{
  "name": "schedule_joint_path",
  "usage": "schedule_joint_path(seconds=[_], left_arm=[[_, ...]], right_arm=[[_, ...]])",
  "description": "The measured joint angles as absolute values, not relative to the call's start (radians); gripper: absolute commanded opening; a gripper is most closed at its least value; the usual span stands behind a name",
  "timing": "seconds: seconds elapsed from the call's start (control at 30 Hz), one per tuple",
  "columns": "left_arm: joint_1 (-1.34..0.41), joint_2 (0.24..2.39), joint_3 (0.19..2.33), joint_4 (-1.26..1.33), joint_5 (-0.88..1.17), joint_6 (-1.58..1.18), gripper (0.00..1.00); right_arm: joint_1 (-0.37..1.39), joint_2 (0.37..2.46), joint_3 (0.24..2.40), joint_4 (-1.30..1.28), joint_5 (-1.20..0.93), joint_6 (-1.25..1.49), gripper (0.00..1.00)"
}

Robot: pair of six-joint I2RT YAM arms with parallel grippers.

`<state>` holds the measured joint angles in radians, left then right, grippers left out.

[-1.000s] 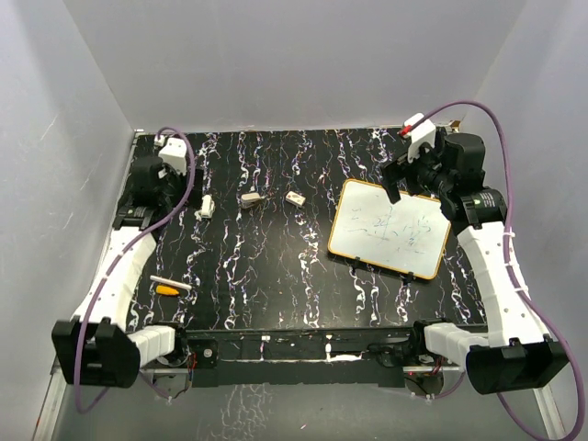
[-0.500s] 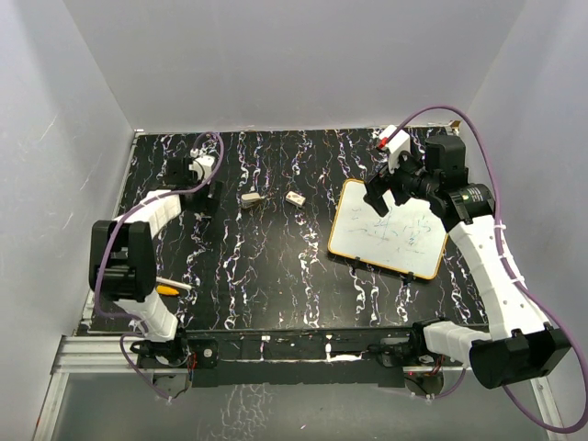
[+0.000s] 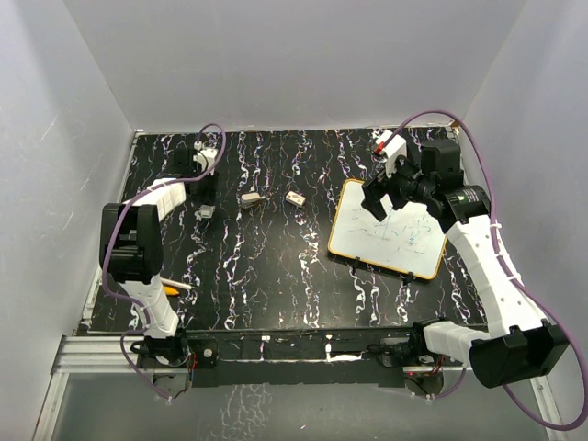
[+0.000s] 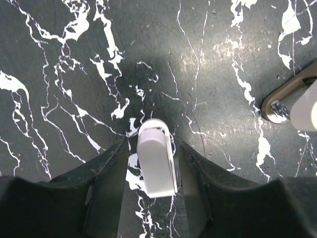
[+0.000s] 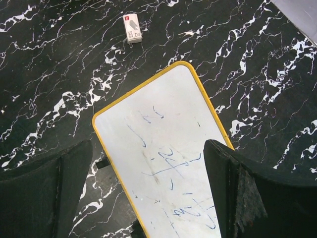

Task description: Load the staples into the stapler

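Staples (image 3: 295, 197) lie on the bench (image 3: 276, 276) from above, roughly midway between my 2 pincers; the right pincer (image 3: 378, 197) hovers over the whiteboard (image 3: 404, 234). Left wrist: my left pincer (image 4: 153, 148) stands apart, straddling the white stapler (image 4: 156, 171), whose long axis runs along my fingers (image 4: 106, 183). Right wrist: jaws wide, empty; staples (image 5: 132, 28) ahead-left, so that free arm should fetch them.

Left arm (image 3: 129, 243): elbow folded, wrist low at far left, left fingers (image 4: 101, 191) partly apart. Right arm (image 3: 487, 266): extended, right fingers (image 5: 42, 198) spread wide.
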<state>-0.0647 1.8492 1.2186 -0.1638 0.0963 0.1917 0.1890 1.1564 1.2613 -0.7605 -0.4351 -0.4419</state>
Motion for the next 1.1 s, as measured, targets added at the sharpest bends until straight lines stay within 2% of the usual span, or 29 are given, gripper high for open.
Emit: schedule_joint_path(seconds=[0.13,0.4,0.47,0.6,0.67,0.9,1.1], left_arm=[[-0.065,1.877,1.246,-0.165,0.096,0.197,0.32],[-0.065,1.878,1.248,-0.177,0.095,0.205,0.30],[-0.065,1.878,1.248,-0.180,0.094,0.208,0.25],[-0.065,1.878,1.248,-0.186,0.096,0.223,0.06],[-0.065,1.878,1.248,-0.190,0.105,0.240,0.00],[-0.061,1.818,1.249,-0.322,0.289,0.404,0.00],[-0.065,1.604,1.249,-0.579,0.565,0.656,0.00]], right_arm=[[0.189,1.159,1.259,-0.760,-0.438,-0.441,0.98],[0.192,1.160,1.246,-0.759,-0.440,-0.440,0.98],[0.196,1.162,1.246,-0.759,-0.440,-0.440,0.98],[0.215,1.174,1.246,-0.756,-0.437,-0.445,0.98],[0.233,1.183,1.245,-0.745,-0.437,-0.448,0.98],[0.365,1.256,1.209,-0.628,-0.509,-0.476,0.98],[0.495,1.420,1.183,-0.462,-0.682,-0.459,0.94]])
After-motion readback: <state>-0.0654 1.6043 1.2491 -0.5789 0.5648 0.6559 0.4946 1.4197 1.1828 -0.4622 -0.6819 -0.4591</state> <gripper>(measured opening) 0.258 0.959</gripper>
